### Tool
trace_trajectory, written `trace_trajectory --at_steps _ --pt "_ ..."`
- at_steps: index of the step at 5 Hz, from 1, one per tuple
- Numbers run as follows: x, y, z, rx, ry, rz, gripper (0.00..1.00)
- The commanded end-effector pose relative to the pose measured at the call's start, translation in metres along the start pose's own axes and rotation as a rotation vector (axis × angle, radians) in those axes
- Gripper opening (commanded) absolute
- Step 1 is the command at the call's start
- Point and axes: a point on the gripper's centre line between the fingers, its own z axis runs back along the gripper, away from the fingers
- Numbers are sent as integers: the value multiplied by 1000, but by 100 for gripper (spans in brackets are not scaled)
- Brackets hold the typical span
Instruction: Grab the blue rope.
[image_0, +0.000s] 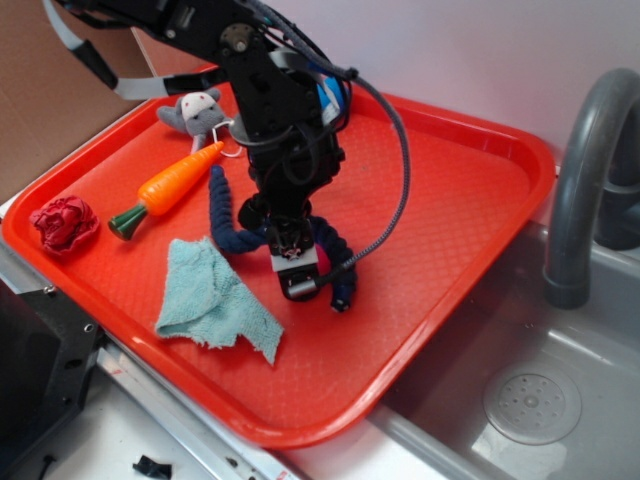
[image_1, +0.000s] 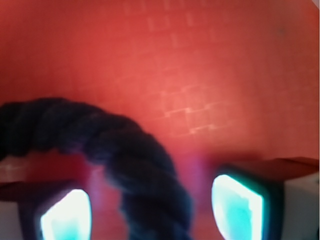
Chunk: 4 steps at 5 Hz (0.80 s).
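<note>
On the red plastic tray (image_0: 440, 230), our pincer (image_1: 152, 207) stands open with both pads astride the thick dark navy twisted rope (image_1: 145, 170). We judge the grasp step is in hand; next we must close firmly.

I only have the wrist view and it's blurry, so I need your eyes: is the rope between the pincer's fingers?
Observer: Yes. The blue rope snakes in an S across the red tray, and the pincer sits over its middle.
Operator: Anything crowding it?
Observer: A teal cloth lies just beside the pincer, partly touching the rope.
Operator: Other things on the tray?
Observer: A toy carrot lies near the rope's far end, with a grey plush toy behind it.
Operator: Which way is the tray's edge?
Observer: The tray overhangs a sink beside a grey faucet.
</note>
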Motion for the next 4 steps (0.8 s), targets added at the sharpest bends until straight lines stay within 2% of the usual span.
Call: trace_trajectory --at_steps 1,2,3,4 --pt "-1 -6 6 11 -17 5 0" --pt "-2 -2 30 12 -8 82 0" --pt "-3 5 71 14 -17 270 0" --pt "-12 18 120 -85 -112 514 0"
